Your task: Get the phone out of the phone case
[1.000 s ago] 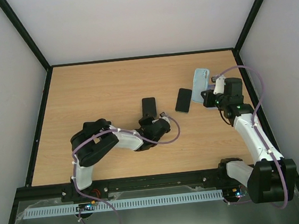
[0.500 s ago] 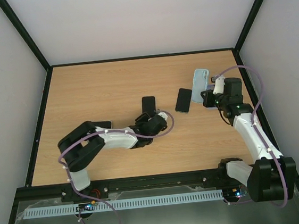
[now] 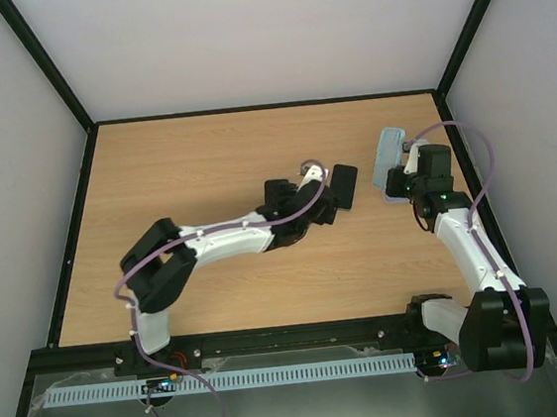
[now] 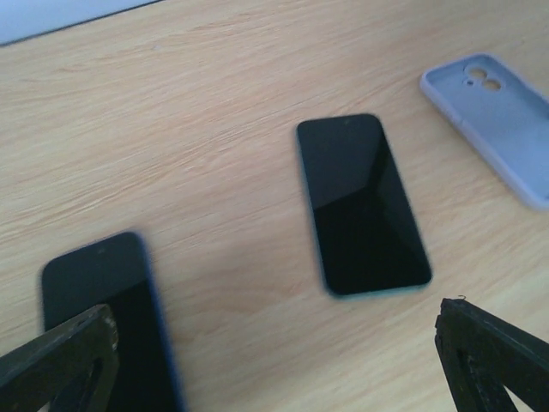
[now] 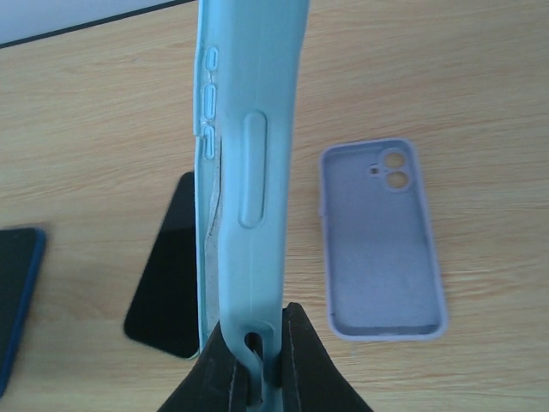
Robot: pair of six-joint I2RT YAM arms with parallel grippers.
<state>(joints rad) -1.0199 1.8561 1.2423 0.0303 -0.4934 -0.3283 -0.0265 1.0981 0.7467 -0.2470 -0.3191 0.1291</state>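
Observation:
A bare black phone (image 4: pixel 360 206) lies screen up on the wooden table (image 3: pixel 195 167), also visible as the phone (image 3: pixel 345 184) in the top view. My left gripper (image 4: pixel 274 369) hangs just short of it, wide open with nothing between its fingers (image 4: pixel 489 352). From above, the left gripper (image 3: pixel 326 202) sits at the phone's near-left side. The right gripper (image 5: pixel 257 352) is shut on the bottom end of a light-blue phone case (image 5: pixel 249 163), held upright and edge-on above the table. That phone case (image 3: pixel 390 159) stands right of the phone.
An empty lilac case (image 5: pixel 382 240) lies open side up on the table under the right gripper. A second phone in a dark blue case (image 4: pixel 103 326) lies left of the black phone. Black frame rails and white walls border the table.
My left gripper has opened from nearly shut and swung right, away from the dark-blue-cased phone to the black phone. The right gripper has shifted the light-blue case slightly to the right.

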